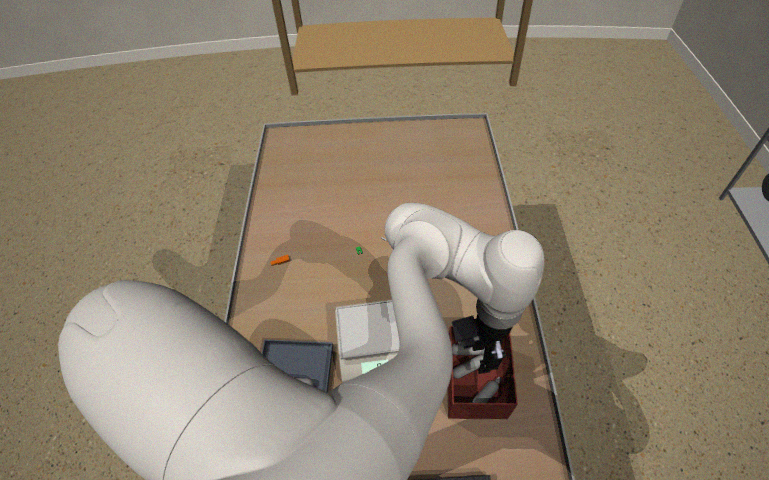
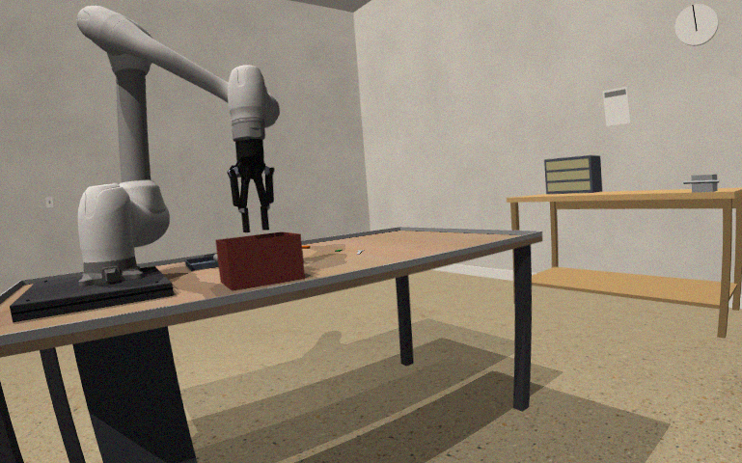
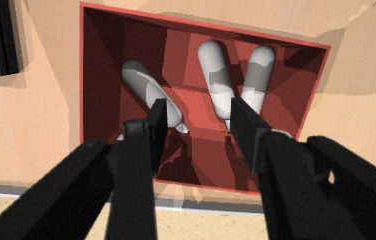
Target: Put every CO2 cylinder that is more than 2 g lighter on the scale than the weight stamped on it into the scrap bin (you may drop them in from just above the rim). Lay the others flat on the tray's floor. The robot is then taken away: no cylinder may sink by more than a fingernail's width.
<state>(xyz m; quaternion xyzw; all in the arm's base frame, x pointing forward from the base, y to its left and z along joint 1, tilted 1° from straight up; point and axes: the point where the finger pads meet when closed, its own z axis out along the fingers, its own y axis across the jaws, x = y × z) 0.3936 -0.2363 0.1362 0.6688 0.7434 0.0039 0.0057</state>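
Note:
The red scrap bin (image 1: 481,380) stands near the table's right edge; it also shows in the side view (image 2: 260,258) and fills the wrist view (image 3: 202,100). Three silver CO2 cylinders lie on its floor: one at the left (image 3: 151,97), and two leaning together at the right (image 3: 215,85) (image 3: 256,77). My gripper (image 3: 198,114) (image 2: 254,220) hangs just above the bin's rim, open, with nothing between the fingers. The dark tray (image 1: 299,359) sits left of the scale (image 1: 366,330); the arm hides part of it, and a bit of a cylinder (image 1: 305,378) shows inside.
A small orange object (image 1: 280,259) and a small green object (image 1: 359,250) lie on the table farther out. The scale's lit display (image 1: 374,365) peeks out beside the arm. The table has a raised grey rim.

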